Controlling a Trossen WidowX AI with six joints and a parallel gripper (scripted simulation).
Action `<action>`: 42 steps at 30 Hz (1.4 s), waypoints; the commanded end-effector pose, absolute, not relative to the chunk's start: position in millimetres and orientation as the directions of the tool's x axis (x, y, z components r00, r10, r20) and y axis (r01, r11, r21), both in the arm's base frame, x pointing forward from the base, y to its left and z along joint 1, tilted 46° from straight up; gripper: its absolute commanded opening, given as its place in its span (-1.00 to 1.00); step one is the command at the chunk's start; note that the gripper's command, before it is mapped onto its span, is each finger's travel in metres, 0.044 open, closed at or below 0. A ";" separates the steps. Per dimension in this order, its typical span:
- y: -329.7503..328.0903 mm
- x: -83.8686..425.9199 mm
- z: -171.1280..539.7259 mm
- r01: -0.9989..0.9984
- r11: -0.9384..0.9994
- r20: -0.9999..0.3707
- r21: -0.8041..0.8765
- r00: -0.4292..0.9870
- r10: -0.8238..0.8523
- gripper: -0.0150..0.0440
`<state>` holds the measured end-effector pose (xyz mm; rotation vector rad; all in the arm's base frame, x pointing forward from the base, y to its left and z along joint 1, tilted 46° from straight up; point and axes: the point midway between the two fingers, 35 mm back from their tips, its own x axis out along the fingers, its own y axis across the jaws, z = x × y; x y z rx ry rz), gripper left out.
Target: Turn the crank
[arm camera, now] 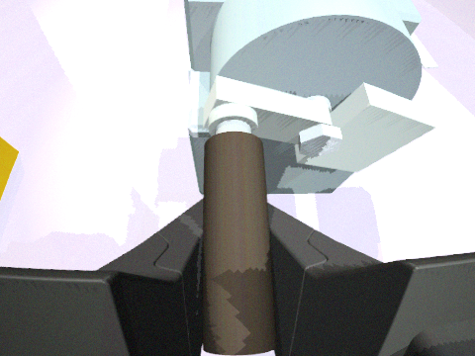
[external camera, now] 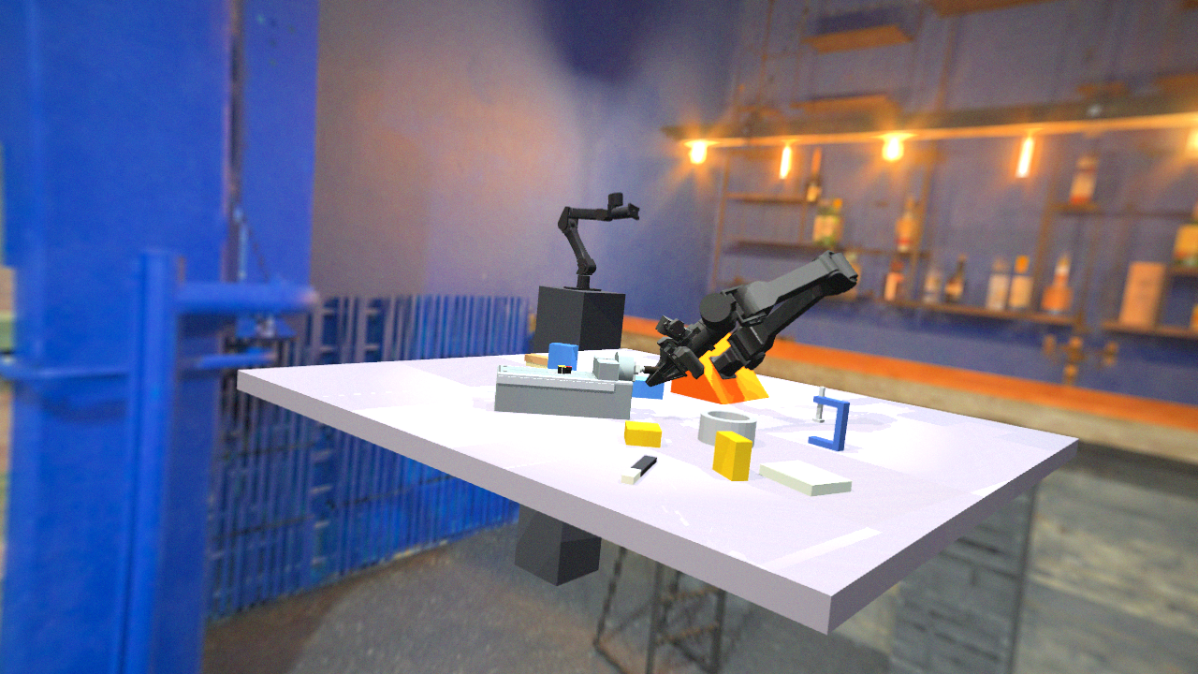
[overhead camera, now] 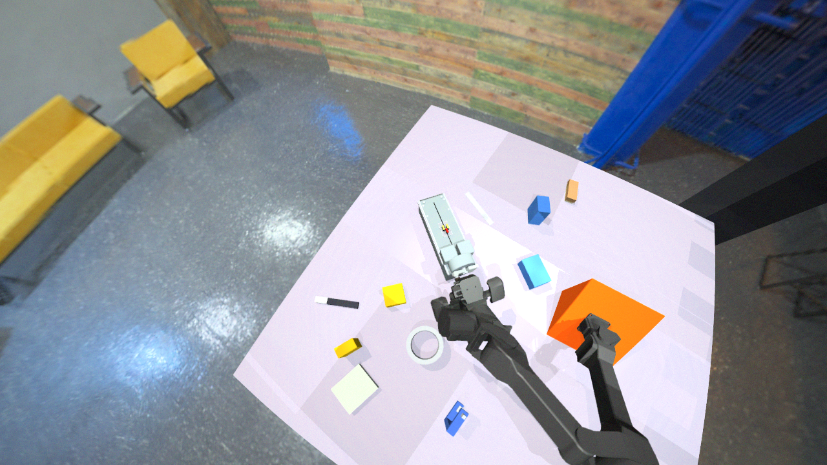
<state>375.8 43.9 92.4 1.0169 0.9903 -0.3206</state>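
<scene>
Machine: a grey-green box-shaped machine (overhead camera: 432, 209) (external camera: 561, 398) (arm camera: 297, 181) stands on the table (overhead camera: 358, 254) (external camera: 401, 402), left of the light blue block (overhead camera: 532, 271) and beyond the yellow block (overhead camera: 394, 294) (external camera: 642, 433) in the top view.
Machine's long axis: in the top view it runs from far left to near right, with the drum (overhead camera: 460, 264) (external camera: 625, 364) (arm camera: 322, 59) and crank at the near end.
Slot: a thin dark line (overhead camera: 438, 212) follows the same long axis along the machine's top.
Crank arm: the pale bar (arm camera: 272, 104) slants in the wrist view, its left end higher and carrying the handle, its right end lower beside a small bolt head (arm camera: 321, 138).
Handle: the brown cylinder (arm camera: 235, 237) sticks out from the crank, its long axis running nearly straight from far to near in the wrist view.
Gripper: closed on the handle, one finger on each side (overhead camera: 459, 279) (external camera: 650, 375) (arm camera: 236, 218).
Pointer: a red speck (overhead camera: 446, 231) shows beside the slot, just on the near side of the brass marks (overhead camera: 444, 227); it is too small to tell whether they are exactly level or which way its tip faces.
Hidden: in the top view the gripper and arm cover most of the handle.
Cut off: the drum's far side leaves the top of the wrist view, and the arm (overhead camera: 534, 392) (external camera: 774, 288) runs out at the near edge of the top view.
</scene>
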 end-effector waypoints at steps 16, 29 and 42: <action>24.5 367.4 97.6 0.643 0.521 -0.810 0.562 0.554 0.190 -0.49; 16.3 360.7 94.1 0.643 0.521 -0.811 0.561 0.554 0.190 -0.49; 11.1 354.7 88.6 0.643 0.521 -0.811 0.561 0.553 0.190 -0.49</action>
